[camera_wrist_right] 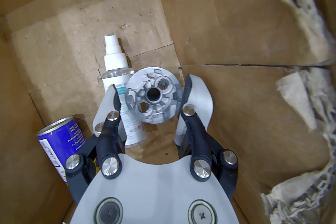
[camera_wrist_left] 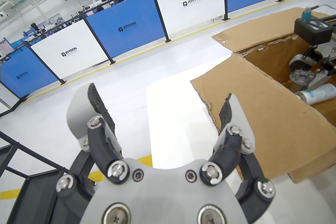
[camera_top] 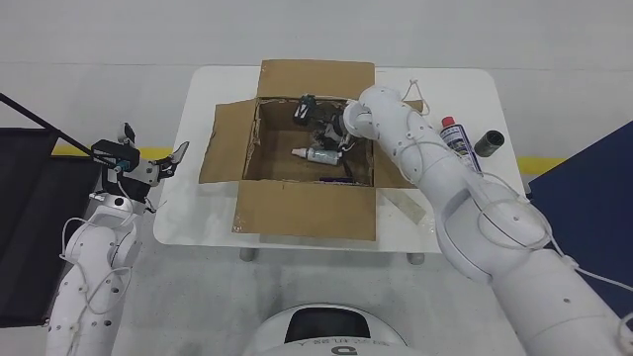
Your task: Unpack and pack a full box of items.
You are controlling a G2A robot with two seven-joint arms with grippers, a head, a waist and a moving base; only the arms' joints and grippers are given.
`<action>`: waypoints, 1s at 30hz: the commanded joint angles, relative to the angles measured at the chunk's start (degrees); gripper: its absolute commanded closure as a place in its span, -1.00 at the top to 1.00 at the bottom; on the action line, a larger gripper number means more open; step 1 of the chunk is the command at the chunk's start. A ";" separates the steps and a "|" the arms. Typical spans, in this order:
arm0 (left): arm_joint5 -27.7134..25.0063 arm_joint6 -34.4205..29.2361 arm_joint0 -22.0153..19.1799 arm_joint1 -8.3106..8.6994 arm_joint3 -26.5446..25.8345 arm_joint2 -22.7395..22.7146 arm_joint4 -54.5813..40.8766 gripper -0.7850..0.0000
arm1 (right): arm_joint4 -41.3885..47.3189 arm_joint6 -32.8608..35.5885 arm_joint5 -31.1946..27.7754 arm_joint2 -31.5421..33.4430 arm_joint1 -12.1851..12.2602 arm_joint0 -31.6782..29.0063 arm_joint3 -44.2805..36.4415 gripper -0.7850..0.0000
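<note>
An open cardboard box point(camera_top: 302, 208) stands in the middle of the white table point(camera_top: 203, 109). My right gripper point(camera_wrist_right: 152, 96) is down inside the box, closing on a round grey metal part point(camera_wrist_right: 152, 95) with a centre hole. Beside it on the box floor lie a clear spray bottle point(camera_wrist_right: 115, 64) with a white head and a blue can point(camera_wrist_right: 56, 139). From the left wrist view I see the metal part point(camera_wrist_left: 302, 77) beside the spray bottle point(camera_wrist_left: 319, 93). My left gripper point(camera_wrist_left: 162, 104) hangs open and holds nothing, off the table's left edge.
On the table to the right of the box stand a spray can with a red cap point(camera_top: 453, 136) and a dark cylinder point(camera_top: 489, 142). A clear bag point(camera_top: 406, 204) lies at the box's front right corner. A black frame point(camera_top: 30, 208) stands left of the table.
</note>
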 commanded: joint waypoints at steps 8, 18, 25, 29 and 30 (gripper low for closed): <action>0.00 0.00 0.00 0.00 0.00 0.00 0.00 1.00 | -0.95 -3.06 -2.46 0.22 -0.75 1.44 2.21 -1.00; 0.00 0.00 0.00 0.00 0.00 0.00 0.00 1.00 | -3.60 -9.24 -9.22 0.85 0.78 1.15 -1.02 -1.00; 0.00 0.00 0.00 0.00 0.00 0.00 0.00 1.00 | -7.15 -15.30 -13.38 2.91 4.30 -0.13 -8.14 -1.00; 0.00 0.00 0.00 0.00 0.00 0.00 0.00 1.00 | -9.01 -17.54 -15.95 5.70 7.55 -1.96 -14.64 -1.00; 0.00 0.00 0.00 0.00 0.00 0.00 0.00 1.00 | -9.35 -17.92 -16.45 6.70 8.49 -2.63 -16.45 -1.00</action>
